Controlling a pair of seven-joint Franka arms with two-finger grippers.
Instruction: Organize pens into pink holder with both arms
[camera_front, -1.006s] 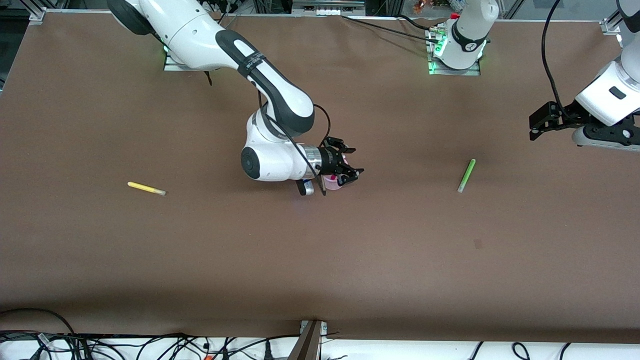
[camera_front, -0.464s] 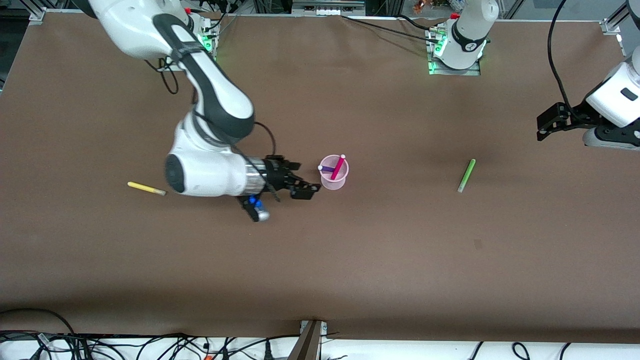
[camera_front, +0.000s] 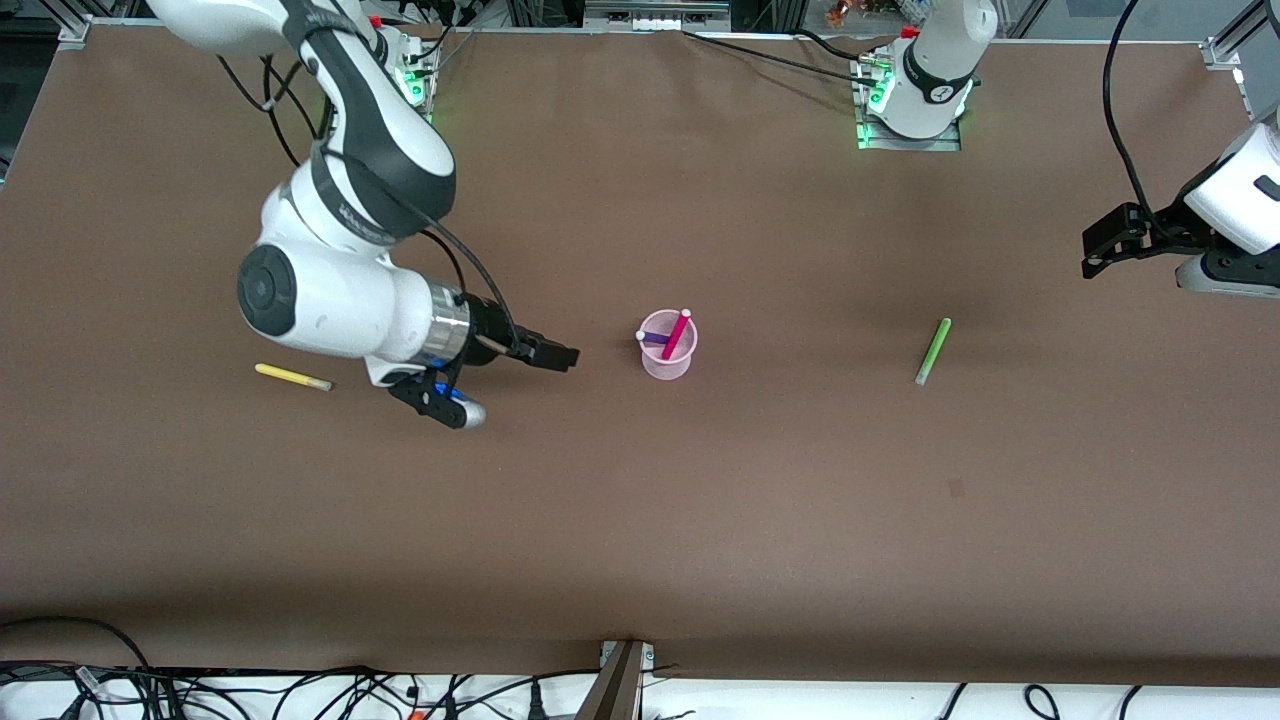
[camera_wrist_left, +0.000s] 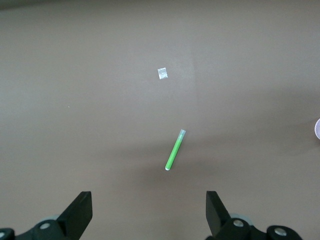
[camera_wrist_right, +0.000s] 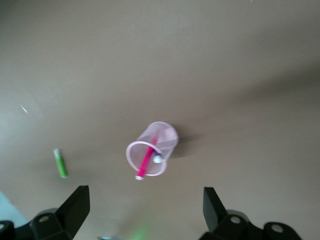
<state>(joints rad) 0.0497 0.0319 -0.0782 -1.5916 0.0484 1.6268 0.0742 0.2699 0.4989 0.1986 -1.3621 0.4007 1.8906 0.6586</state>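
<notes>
Standing at the front view's centre, the holder (camera_front: 667, 352) contains the magenta pen (camera_front: 677, 334) and purple pen (camera_front: 655, 339). Right hand (camera_front: 556, 355) hangs over the counter (camera_front: 640, 520) just beside it, toward the yellow pen (camera_front: 292, 377) at mid-left, fingers apart and empty. Left hand (camera_front: 1100, 252) waits at the right edge, fingers apart, empty, over bare counter; the green pen (camera_front: 932, 351) lies lower in frame.

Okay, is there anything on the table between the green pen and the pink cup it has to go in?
Nothing visible. The green pen lies flat toward the left arm's end, and only bare brown table separates it from the pink cup. The open left gripper hangs near that pen; the open right gripper is beside the cup.
</notes>
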